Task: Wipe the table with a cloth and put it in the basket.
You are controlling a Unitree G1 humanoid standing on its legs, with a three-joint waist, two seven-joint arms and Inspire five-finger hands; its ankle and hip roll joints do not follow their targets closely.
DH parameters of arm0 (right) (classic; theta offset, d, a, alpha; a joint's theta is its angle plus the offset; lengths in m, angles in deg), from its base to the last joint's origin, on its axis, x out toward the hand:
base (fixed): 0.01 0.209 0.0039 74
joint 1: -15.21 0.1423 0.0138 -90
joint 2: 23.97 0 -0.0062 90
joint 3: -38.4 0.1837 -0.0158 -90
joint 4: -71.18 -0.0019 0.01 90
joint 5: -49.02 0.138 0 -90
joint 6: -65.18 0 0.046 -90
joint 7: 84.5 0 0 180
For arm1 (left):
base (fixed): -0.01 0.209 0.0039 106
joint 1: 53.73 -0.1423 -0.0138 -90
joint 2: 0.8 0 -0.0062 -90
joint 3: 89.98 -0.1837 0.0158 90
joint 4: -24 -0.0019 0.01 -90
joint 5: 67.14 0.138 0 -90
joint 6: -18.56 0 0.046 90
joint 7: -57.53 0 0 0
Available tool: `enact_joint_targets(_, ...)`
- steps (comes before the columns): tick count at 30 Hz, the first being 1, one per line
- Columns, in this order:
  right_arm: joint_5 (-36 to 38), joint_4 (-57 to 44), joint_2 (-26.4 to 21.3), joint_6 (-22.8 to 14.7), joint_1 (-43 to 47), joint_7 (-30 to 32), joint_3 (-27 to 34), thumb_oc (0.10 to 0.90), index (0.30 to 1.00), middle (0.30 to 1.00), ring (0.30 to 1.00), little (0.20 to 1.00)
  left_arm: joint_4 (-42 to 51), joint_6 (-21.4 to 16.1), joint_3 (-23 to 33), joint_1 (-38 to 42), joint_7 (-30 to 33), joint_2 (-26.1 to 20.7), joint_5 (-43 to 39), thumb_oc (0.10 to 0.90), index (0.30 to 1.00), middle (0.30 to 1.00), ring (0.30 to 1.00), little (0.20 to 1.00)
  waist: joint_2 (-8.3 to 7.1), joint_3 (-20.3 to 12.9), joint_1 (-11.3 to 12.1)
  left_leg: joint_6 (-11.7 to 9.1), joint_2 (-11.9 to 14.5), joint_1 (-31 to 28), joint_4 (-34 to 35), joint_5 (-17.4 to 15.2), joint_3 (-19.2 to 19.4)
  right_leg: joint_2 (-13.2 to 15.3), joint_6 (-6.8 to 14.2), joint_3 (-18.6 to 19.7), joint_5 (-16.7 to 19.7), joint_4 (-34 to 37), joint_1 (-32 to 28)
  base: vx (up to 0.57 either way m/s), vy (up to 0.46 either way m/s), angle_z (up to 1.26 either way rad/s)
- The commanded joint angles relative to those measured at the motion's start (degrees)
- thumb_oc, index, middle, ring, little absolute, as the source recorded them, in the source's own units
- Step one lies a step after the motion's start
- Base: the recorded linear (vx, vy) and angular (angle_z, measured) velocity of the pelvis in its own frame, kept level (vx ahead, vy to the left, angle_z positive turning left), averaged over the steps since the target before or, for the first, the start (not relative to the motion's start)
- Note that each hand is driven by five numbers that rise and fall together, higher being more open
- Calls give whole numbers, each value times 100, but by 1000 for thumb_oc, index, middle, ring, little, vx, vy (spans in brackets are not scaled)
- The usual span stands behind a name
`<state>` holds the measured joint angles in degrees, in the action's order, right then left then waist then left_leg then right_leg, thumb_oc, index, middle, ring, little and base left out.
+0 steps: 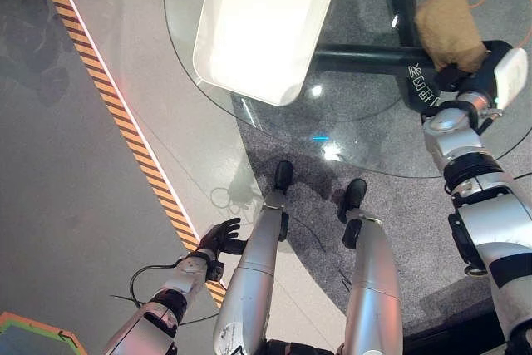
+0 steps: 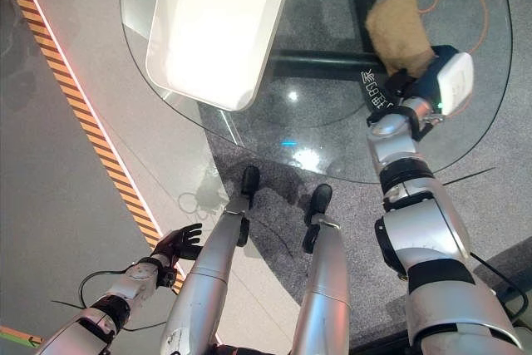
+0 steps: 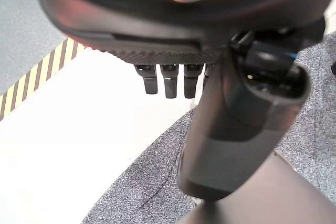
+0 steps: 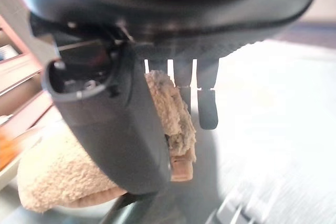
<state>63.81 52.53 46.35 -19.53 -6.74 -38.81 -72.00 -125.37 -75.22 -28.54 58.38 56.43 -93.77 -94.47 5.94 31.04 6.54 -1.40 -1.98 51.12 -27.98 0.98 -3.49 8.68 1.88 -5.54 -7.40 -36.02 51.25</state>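
Item: tan, nubbly terry cloth (image 1: 450,29), pinched between thumb and fingers of the right hand (image 1: 465,72), on the round clear glass table (image 1: 366,135) at 2 o'clock.

Detail: Long white plastic basket (image 1: 258,35) sits at 11 o'clock on the glass, well apart. Left hand (image 1: 218,239) hangs low at 7 o'clock, fingers relaxed, holding nothing. Risk, as judged: a shallow pinch could shed the cloth mid-wipe. The right wrist view shows the thumb pressed on the fabric; the eye views show the basket.

– Table (image 1: 366,135): what finish is seen?
– Clear glass, glossy, smooth.
– Cloth (image 1: 449,29)?
– Tan terry, rough, matt.
– Basket (image 1: 264,22)?
– White plastic, smooth, slightly glossy.
– Floor (image 1: 75,172)?
– Grey, matt; speckled carpet is noted beneath the table
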Motion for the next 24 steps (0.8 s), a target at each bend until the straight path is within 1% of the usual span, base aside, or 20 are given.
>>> enact_joint_targets(1, 244, 154, -1264, -22, -91, 769, 104, 100, 300, 300, 300, 200, -123, 10, 127, -559, -119, -100, -177, 800, 900, 900, 900, 900, 145, -125, -89, 271, 67, -388, -144, -566, 318, -270, -114, -110, 85, 23, -170, 0, 0, 0)
enact_joint_targets(7, 544, 280, -1506, -124, -170, 755, 301, 100, 300, 300, 300, 200, -156, 2, 183, -550, -226, -229, -255, 800, 900, 900, 900, 900, 61, -125, -135, 278, 93, -393, -155, -590, 304, -321, -107, -90, 87, 39, -197, 2, -1, -2)
enact_joint_targets(13, 643, 272, -1579, -143, -195, 655, 336, 100, 300, 300, 300, 200, -181, 73, 211, -460, -267, -304, -241, 800, 900, 900, 900, 900, -8, -125, -150, 290, 94, -399, -143, -600, 296, -337, -97, -86, 119, 78, -206, -2, -15, -9)
enact_joint_targets(15, 636, 253, -1558, -148, -194, 624, 332, 100, 300, 300, 300, 200, -193, 88, 218, -434, -267, -307, -251, 800, 900, 900, 900, 900, -12, -125, -153, 288, 95, -397, -141, -601, 297, -336, -93, -85, 123, 87, -206, 0, 0, 0)
enact_joint_targets(20, 603, 135, -1434, -386, -173, 420, 264, 100, 300, 300, 300, 200, -267, 55, 212, -417, -269, -297, -252, 800, 900, 900, 900, 900, -1, -125, -156, 286, 90, -433, -114, -597, 299, -334, -90, -81, 120, 113, -235, 0, 0, 0)
enact_joint_targets(24, 470, -72, -1249, -551, 25, 292, 52, 100, 300, 300, 300, 200, -298, 13, 197, -394, -287, -272, -249, 800, 900, 900, 900, 900, 24, -125, -138, 270, 83, -425, -110, -589, 303, -321, -89, -87, 113, 115, -227, 0, 0, 0)
